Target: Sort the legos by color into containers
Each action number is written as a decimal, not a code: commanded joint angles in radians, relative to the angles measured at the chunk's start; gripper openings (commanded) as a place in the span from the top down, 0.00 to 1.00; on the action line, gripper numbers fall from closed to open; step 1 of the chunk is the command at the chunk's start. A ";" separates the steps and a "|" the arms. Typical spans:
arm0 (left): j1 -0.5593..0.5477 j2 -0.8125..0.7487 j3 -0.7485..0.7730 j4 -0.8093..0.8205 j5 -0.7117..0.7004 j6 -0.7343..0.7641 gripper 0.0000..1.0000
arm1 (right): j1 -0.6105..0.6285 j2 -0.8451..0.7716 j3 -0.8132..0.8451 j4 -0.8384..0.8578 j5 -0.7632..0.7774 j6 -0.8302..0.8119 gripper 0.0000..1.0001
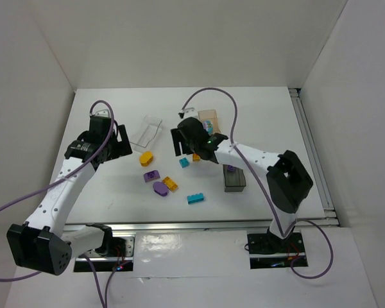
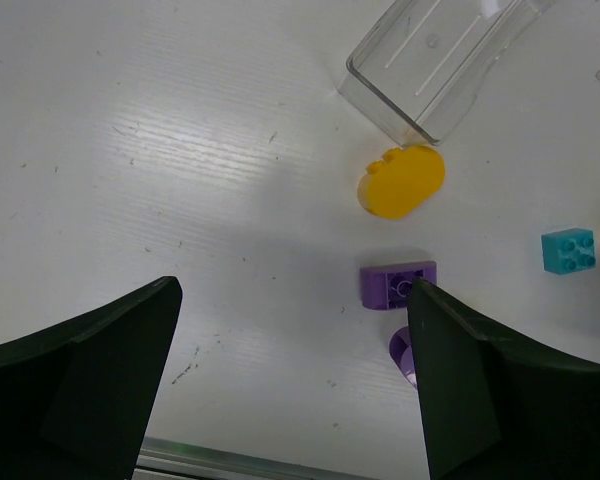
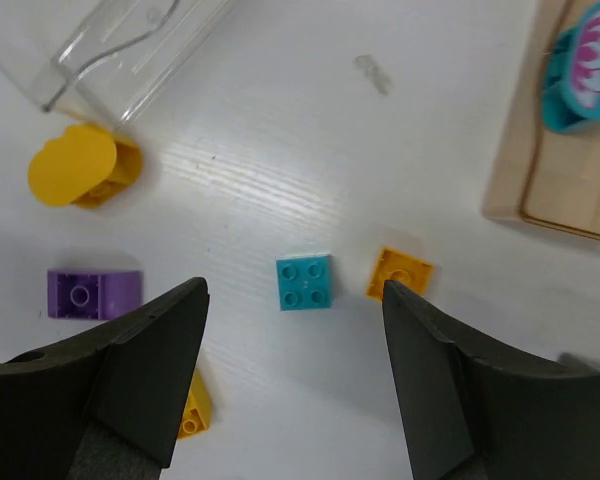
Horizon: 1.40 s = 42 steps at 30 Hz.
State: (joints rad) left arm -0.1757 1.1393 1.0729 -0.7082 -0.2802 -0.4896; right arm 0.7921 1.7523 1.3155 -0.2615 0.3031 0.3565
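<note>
My right gripper [image 3: 292, 290], jaws spread wide and empty, hangs over the cyan square brick [image 3: 304, 282], with an orange brick [image 3: 399, 273] just beside it and the rim of the tan tub [image 3: 513, 170] to the right; that arm is folded leftward. My left gripper [image 2: 292, 290], equally agape and empty, faces open table [image 2: 180, 150]; the clear tub [image 2: 430, 70], yellow rounded brick [image 2: 401, 181] and purple brick [image 2: 397, 284] lie ahead, to its right

legos [image 1: 195, 198]: 7 loose | clear tub [image 1: 146, 131]: near yellow | tan tub [image 1: 208, 114]: holds cyan | grey tub [image 1: 235, 185]: holds purple
</note>
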 commanded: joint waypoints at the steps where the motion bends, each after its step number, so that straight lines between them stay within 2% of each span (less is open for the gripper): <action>1: -0.004 0.002 -0.010 -0.023 -0.053 -0.046 0.00 | 0.021 0.090 0.025 0.032 -0.085 -0.074 0.22; 5: -0.004 0.002 -0.001 -0.034 -0.073 -0.058 0.00 | 0.059 0.203 0.111 -0.001 -0.024 -0.087 0.22; 16: -0.004 0.013 -0.001 -0.043 -0.054 -0.079 0.00 | 0.050 0.292 0.129 -0.025 0.007 -0.077 0.26; 21: -0.004 -0.003 -0.001 -0.053 -0.076 -0.118 0.00 | 0.050 0.302 0.119 -0.035 -0.016 -0.068 0.40; 27: -0.004 -0.027 -0.011 -0.043 -0.076 -0.127 0.00 | 0.050 0.302 0.108 -0.062 -0.027 -0.066 0.44; 32: -0.004 -0.027 -0.011 -0.043 -0.076 -0.127 0.00 | 0.050 0.297 0.139 -0.085 -0.016 -0.076 0.52; 37: -0.004 -0.027 -0.011 -0.043 -0.076 -0.127 0.00 | 0.050 0.245 0.168 -0.108 0.016 -0.085 0.67; 42: -0.004 -0.027 0.007 -0.043 -0.076 -0.127 0.00 | 0.003 0.161 0.179 -0.110 0.091 -0.085 0.68</action>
State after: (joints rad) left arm -0.1757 1.1328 1.0714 -0.7547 -0.3401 -0.6075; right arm 0.8345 2.0212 1.4418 -0.3611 0.3225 0.2806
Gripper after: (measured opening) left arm 1.001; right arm 0.439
